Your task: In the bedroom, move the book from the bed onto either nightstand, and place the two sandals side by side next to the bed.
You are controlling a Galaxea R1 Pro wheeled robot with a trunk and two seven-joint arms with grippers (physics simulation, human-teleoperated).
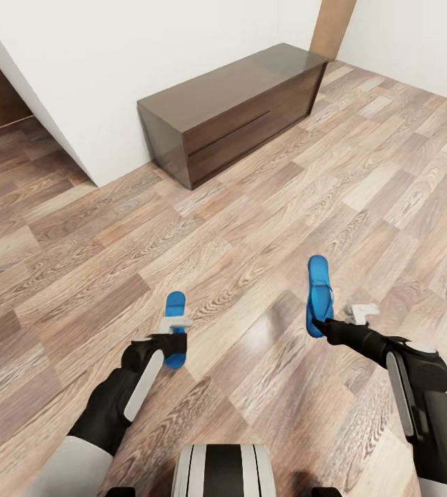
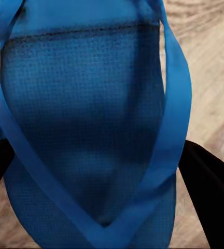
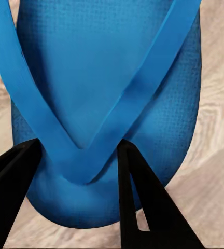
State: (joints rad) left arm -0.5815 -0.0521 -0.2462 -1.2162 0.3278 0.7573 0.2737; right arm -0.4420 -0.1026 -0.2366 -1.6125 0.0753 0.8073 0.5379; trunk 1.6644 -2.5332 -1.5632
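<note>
A: Head view, items?
B: Left end effector [image 1: 174, 339] pinching a sandal [image 1: 175, 312] that points ahead of it, above the floor [image 1: 251, 207]. Right end effector [image 1: 320, 323] pinching a second sandal [image 1: 318, 290], also extending ahead. Long cabinet [image 1: 237, 107] well beyond both, against a wall [image 1: 134, 62].

A: Left wrist?
B: Sandal [image 2: 86, 129] between dark fingers [image 2: 208, 192], straps meeting near them.

A: Right wrist?
B: Sandal [image 3: 107, 104]; fingers [image 3: 135, 202] clamp either side of the strap junction.

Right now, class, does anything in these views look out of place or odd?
No. Both blue sandals are off the floor, one in each gripper: the left sandal in the left gripper, the right sandal in the right gripper. The long dark cabinet against the wall looks undisturbed.
</note>
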